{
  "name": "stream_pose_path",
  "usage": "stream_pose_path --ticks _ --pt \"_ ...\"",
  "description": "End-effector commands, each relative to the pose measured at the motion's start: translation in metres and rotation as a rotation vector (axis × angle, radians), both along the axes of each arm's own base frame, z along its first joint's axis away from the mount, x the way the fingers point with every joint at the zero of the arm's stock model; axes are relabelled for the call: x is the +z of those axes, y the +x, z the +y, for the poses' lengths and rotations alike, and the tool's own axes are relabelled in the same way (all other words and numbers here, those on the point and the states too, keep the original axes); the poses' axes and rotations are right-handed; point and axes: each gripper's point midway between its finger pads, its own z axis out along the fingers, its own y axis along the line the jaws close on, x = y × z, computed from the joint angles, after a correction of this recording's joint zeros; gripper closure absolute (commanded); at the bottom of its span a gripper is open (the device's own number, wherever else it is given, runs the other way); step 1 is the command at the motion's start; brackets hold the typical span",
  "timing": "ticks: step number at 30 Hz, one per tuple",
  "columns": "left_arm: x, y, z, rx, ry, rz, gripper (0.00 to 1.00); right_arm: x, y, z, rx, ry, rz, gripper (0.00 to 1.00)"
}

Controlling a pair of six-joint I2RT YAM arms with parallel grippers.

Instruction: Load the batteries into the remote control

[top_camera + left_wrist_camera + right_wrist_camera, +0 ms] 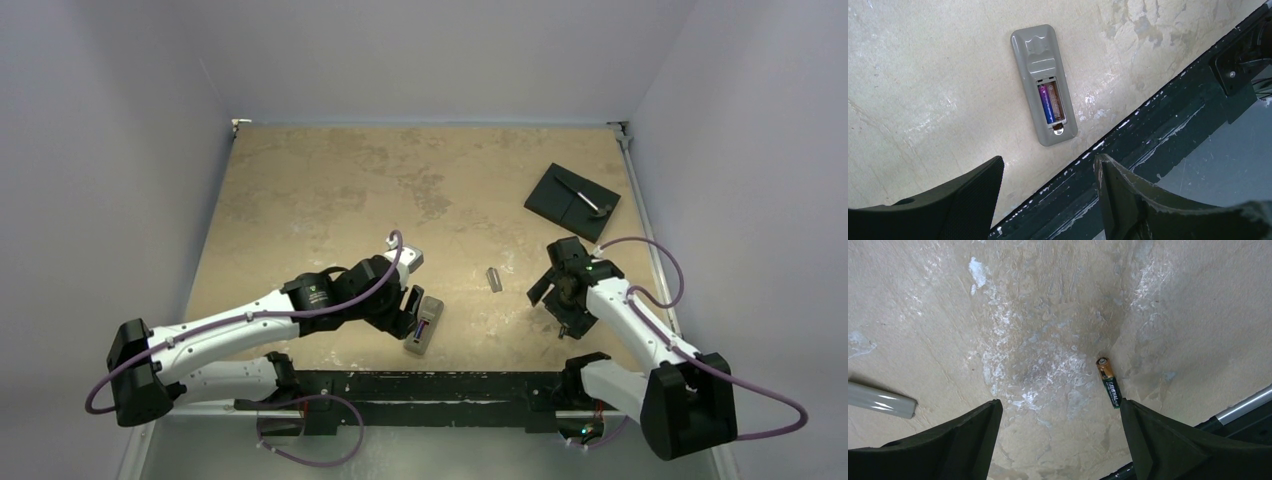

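The remote control [1044, 85] lies grey back up on the table near the front edge, its battery bay uncovered. One bluish-purple battery sits in the bay, the brownish slot beside it empty. My left gripper [1048, 170] hovers open just beside the remote [425, 325], holding nothing. My right gripper [1060, 410] is open over bare table with nothing between its fingers. A loose battery [1109, 382] with a copper end and a dark body lies flat by the tip of its right finger [1148, 430].
A narrow grey cover strip [493, 278] lies between the two arms and shows at the left edge of the right wrist view [880, 400]. A black square plate [572, 200] sits at the back right. The dark front rail [1148, 140] runs close beside the remote.
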Motion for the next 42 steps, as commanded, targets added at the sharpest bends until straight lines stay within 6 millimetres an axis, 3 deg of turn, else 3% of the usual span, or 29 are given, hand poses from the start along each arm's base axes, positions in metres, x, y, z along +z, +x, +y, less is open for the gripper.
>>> stream_pose_path --ticks 1,10,18,25,29,35,42 --pt "0.001 0.001 -0.005 -0.025 -0.005 -0.011 0.33 -0.006 0.007 0.0 -0.021 0.001 -0.02 0.01" --pt "-0.004 0.001 -0.005 -0.026 0.013 -0.002 0.33 -0.007 0.008 -0.003 -0.067 -0.005 -0.057 0.01" --pt "-0.009 0.001 -0.005 -0.023 0.029 0.005 0.33 -0.019 0.009 -0.001 -0.058 -0.002 -0.035 0.01" --pt "-0.013 0.001 -0.005 -0.025 0.045 0.014 0.33 -0.026 0.024 0.024 0.036 0.123 -0.104 0.01" --pt "-0.015 0.001 -0.005 -0.025 0.052 0.018 0.33 -0.024 0.031 0.034 0.074 0.168 -0.124 0.01" --pt "-0.019 0.001 -0.005 -0.024 0.064 0.024 0.33 -0.02 0.032 0.029 0.084 0.139 -0.127 0.01" --pt "-0.021 0.001 -0.006 -0.026 0.072 0.031 0.33 0.01 0.044 0.008 0.129 -0.004 -0.099 0.01"
